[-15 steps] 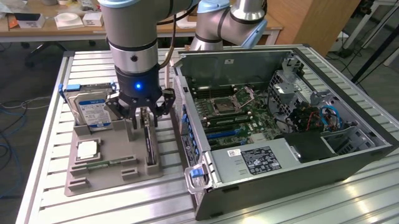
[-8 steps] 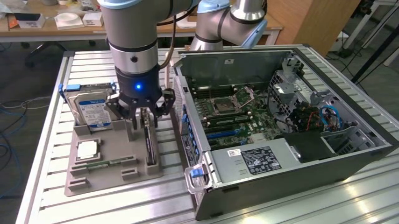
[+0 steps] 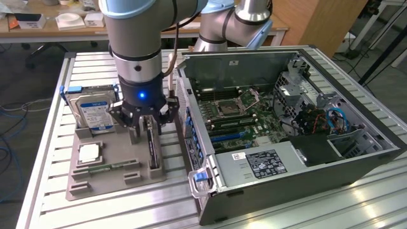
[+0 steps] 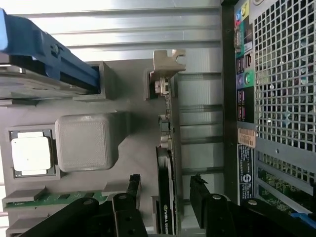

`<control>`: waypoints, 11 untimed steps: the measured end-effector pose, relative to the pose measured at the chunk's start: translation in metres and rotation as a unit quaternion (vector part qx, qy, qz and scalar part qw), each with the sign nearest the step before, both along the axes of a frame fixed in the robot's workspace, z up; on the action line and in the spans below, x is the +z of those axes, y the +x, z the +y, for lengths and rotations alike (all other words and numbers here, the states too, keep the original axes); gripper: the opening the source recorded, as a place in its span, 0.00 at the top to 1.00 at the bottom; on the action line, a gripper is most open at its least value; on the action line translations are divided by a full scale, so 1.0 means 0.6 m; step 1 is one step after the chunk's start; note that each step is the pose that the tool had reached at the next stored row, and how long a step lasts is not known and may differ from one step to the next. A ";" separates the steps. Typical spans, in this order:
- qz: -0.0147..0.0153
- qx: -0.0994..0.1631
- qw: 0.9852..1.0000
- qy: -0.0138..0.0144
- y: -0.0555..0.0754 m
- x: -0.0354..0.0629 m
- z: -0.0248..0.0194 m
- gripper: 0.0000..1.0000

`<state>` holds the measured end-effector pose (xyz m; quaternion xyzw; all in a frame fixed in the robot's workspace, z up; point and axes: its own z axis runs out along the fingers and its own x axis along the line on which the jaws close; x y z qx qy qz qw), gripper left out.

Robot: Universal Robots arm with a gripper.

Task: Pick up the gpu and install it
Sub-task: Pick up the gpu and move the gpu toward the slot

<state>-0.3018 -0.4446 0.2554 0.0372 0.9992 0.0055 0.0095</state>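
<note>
A Universal Robots arm [image 3: 137, 47] hangs over a grey parts tray [image 3: 108, 181] on a slatted metal worktop [image 3: 47, 143], its jaws spread wide and set to either side of the gpu [image 4: 165, 187]; the black fingertips [image 4: 199, 185] flank the card with a gap on each side and grip nothing. The gpu stands on its long edge in a slot along the side of the tray nearest the open computer case [image 3: 279, 191] (its silver bracket [image 4: 168, 61] sits at the hard-drive end); it has not been lifted. Elsewhere on the tray, a hard drive [image 3: 95, 112] with a blue label stands upright in its holder, to the exterior view's left of the arm; a processor [image 3: 89, 152] lies flat in a square recess nearer the camera; a green memory stick [image 3: 111, 168] rests just beside the processor. The case lies on its side at the exterior view's right, its motherboard [image 3: 241, 117] exposed.
</note>
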 end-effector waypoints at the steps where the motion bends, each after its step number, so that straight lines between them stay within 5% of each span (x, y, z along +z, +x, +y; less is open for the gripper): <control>1: 0.000 0.000 1.000 0.000 0.000 -0.003 -0.0018 0.47; 11: 0.000 0.000 1.000 -0.002 0.000 -0.031 -0.0076 0.47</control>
